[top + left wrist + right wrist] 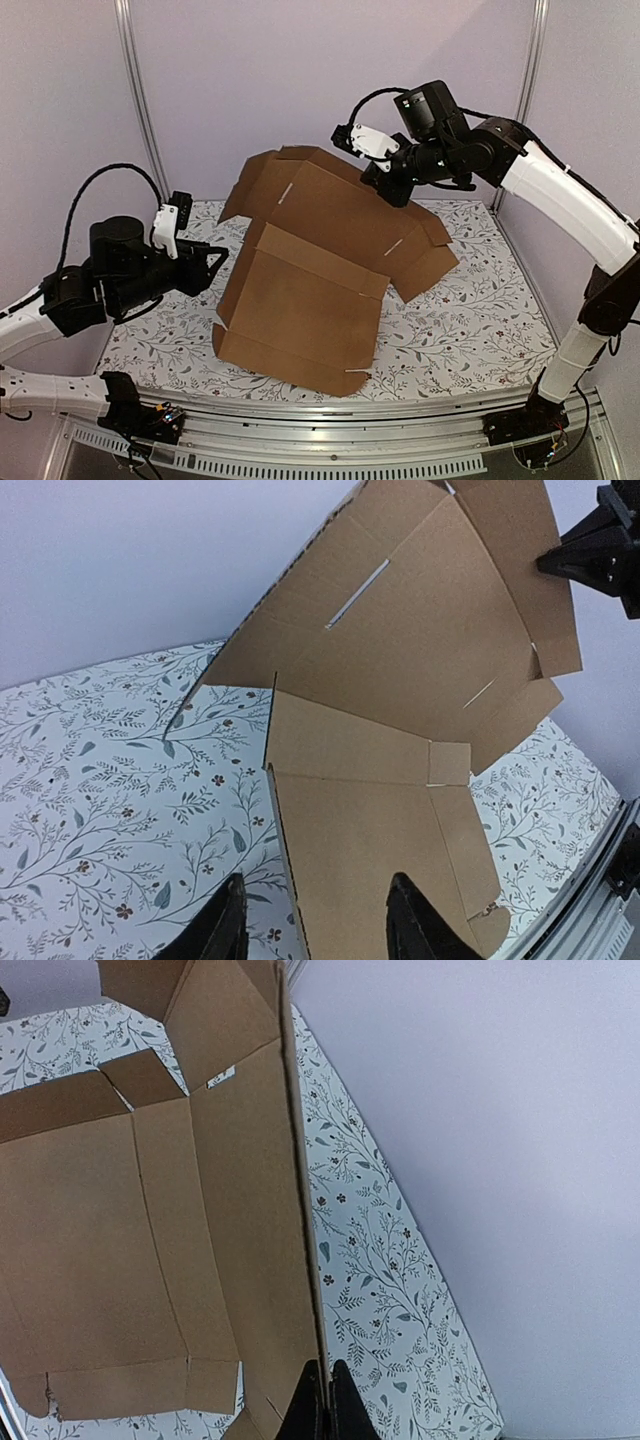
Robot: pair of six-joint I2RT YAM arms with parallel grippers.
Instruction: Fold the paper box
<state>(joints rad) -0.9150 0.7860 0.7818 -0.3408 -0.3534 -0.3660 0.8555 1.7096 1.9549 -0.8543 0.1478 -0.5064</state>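
left hand point(318, 928) released, fingers spread, holding nothing, just left of the paper box point(300, 300) | box half-formed, held up above floral tabletop point(470, 320), lid panel raised behind | right hand point(322, 1405) clenched on box's far lid edge | next: press left wall upright along its crease, lid held steady

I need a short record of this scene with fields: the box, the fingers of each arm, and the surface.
paper box: partly folded, held up above the table, rear panel raised
right fingers: shut on the raised panel's edge
left fingers: open, at the box's left edge, not gripping it
table: white floral cover
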